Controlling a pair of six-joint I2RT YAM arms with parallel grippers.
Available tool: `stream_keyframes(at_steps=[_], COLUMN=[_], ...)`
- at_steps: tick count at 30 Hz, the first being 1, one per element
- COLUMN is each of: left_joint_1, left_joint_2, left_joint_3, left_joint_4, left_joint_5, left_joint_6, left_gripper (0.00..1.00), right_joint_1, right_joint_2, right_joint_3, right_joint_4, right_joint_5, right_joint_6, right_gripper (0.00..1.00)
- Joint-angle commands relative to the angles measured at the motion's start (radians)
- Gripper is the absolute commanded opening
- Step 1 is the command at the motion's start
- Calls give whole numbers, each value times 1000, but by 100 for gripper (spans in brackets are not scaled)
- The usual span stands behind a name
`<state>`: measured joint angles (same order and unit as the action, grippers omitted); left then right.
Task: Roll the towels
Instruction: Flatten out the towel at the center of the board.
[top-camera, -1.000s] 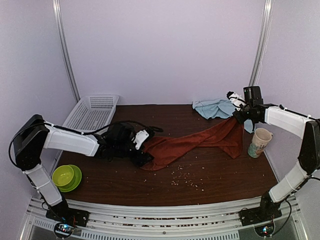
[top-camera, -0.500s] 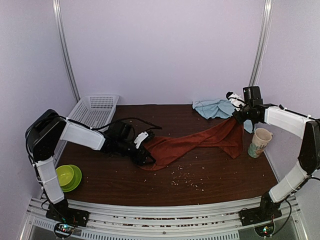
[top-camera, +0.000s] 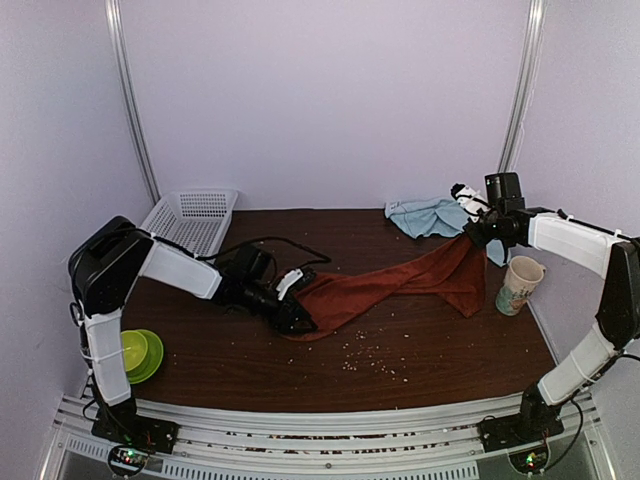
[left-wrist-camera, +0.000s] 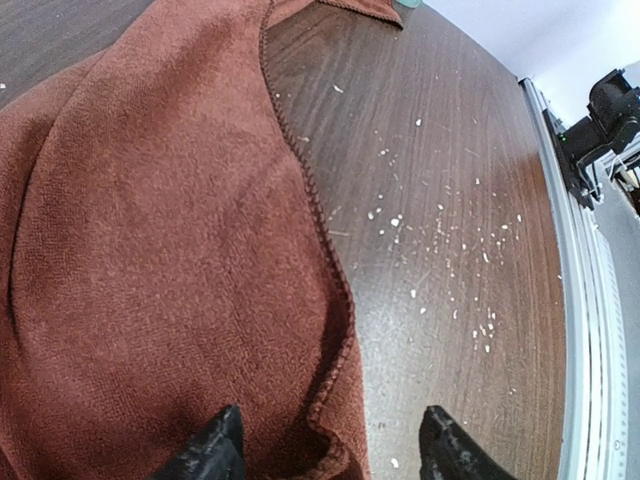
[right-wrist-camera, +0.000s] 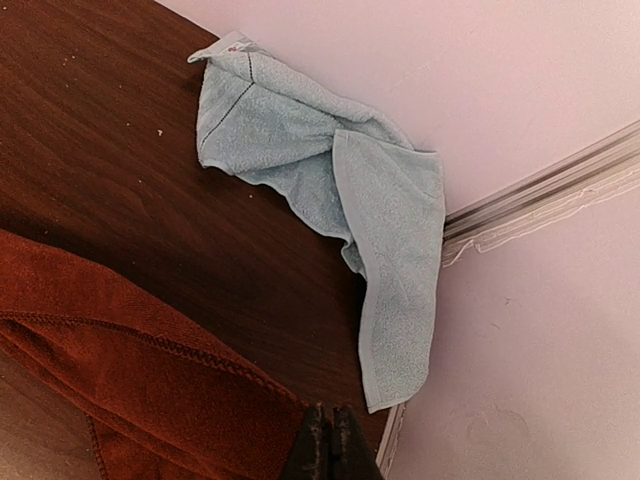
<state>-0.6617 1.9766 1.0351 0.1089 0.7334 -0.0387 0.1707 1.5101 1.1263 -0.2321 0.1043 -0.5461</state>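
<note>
The long rust-red cloth towel (top-camera: 400, 285) is lying across the middle of the dark wooden table (top-camera: 450, 340). The right gripper (top-camera: 472, 232) is pinching its right end, holding it above the table. The left gripper (left-wrist-camera: 328, 450), jaws spread, is straddling its left hem. The crumpled pale light-blue cloth towel (top-camera: 428, 215) is sitting at the table's far right corner

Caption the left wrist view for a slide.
Left gripper, jaws apart, straddling the hemmed edge of the rust-red towel on a crumb-strewn table.
</note>
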Motion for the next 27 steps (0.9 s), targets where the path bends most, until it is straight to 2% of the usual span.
stream_keyframes(at_steps=[1, 6, 14, 20, 27], left_joint_1=[13, 13, 14, 16, 29], left_joint_2=[26, 5, -46, -75, -90], left_joint_3=[28, 16, -29, -59, -86], left_joint_4=[8, -21, -49, -46, -41], left_joint_5=[50, 43, 23, 6, 3], left_joint_6=[21, 24, 29, 25, 26], left_gripper=[58, 47, 37, 36, 39], right_joint_1=[8, 9, 12, 12, 13], right_joint_2=[-17, -14, -11, -10, -13], right_joint_3=[-14, -11, -11, -11, -11], right_joint_4=[13, 14, 14, 16, 16], right_joint_5=[-1, 0, 2, 5, 5], right_joint_6=[1, 2, 0, -2, -2], right_gripper=[0, 0, 0, 0, 0])
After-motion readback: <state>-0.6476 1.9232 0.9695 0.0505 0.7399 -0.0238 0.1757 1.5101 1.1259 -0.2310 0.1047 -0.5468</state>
